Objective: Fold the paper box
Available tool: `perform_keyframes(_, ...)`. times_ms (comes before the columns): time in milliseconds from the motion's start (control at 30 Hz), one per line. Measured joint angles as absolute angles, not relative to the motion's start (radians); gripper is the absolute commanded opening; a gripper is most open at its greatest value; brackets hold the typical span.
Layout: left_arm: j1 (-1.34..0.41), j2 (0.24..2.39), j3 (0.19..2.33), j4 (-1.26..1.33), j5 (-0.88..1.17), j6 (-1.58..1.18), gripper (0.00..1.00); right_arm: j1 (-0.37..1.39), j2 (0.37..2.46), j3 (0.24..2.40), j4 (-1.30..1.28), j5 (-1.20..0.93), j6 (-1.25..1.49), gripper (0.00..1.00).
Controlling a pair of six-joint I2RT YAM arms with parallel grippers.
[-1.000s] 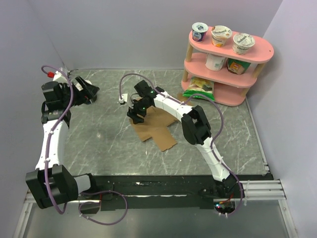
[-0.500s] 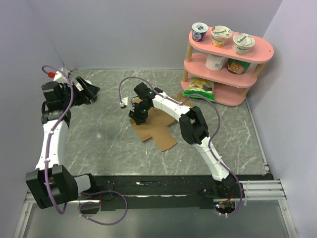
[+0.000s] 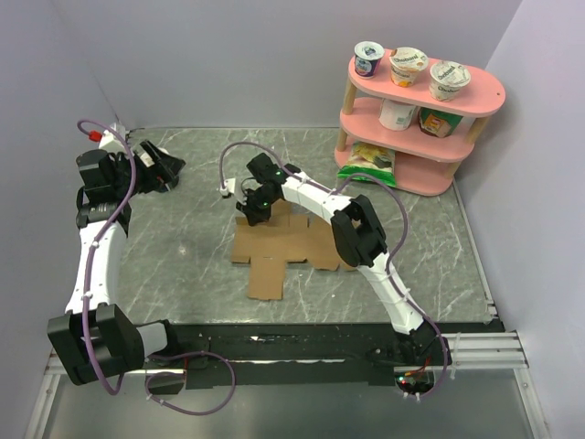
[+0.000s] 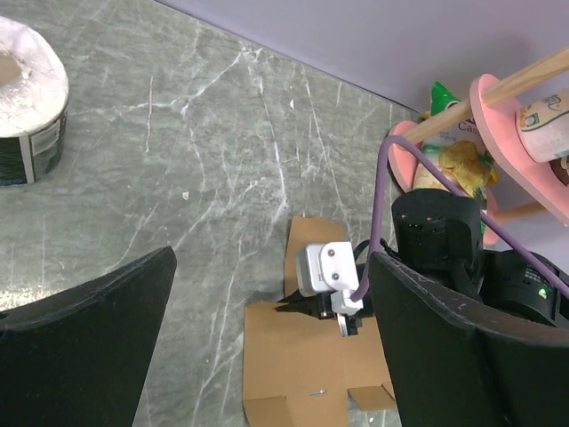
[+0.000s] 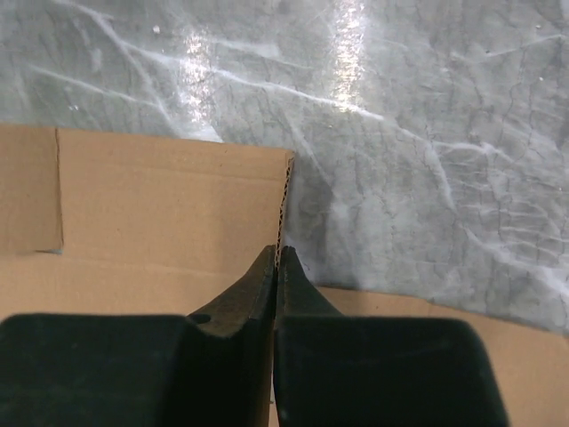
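Note:
The paper box [image 3: 288, 245] is a flat brown die-cut sheet with flaps, lying mid-table. My right gripper [image 3: 253, 207] sits at its far left corner, shut on the edge of a flap. In the right wrist view the fingertips [image 5: 277, 258] pinch the corrugated edge of the cardboard [image 5: 160, 205]. My left gripper [image 3: 170, 166] hangs open at the back left, well away from the sheet. Its wrist view looks between its wide-apart fingers [image 4: 271, 258] at the sheet [image 4: 293, 374] and the right gripper [image 4: 298, 308] on it.
A pink three-tier shelf [image 3: 416, 119] stands at the back right with yogurt cups on top and packets below. A round black-and-white tub [image 4: 22, 89] stands on the marble table near the left gripper. Purple walls close in the back and sides.
The right gripper has shut on the flap edge. The sheet has swung from lying diagonally to lying square with the table, and reaches nearer the front. The left arm has not moved.

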State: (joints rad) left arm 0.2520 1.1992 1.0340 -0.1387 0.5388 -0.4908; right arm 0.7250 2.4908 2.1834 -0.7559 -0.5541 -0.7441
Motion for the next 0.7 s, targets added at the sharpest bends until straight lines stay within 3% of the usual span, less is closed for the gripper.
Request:
perform_keyframes(200,0.252,1.197,1.034,-0.133,0.563,-0.483,0.96,0.724,2.383,2.062,-0.673,-0.496,-0.653,0.0)
perform_keyframes(500,0.23,1.188,1.016,-0.017,0.736,-0.488,0.96,0.71,1.948,1.778,-0.442,-0.16,-0.361,0.0)
perform_keyframes(700,0.123,1.188,1.016,-0.014,0.769,-0.426,0.96,0.705,1.654,1.553,-0.243,0.065,-0.219,0.0)
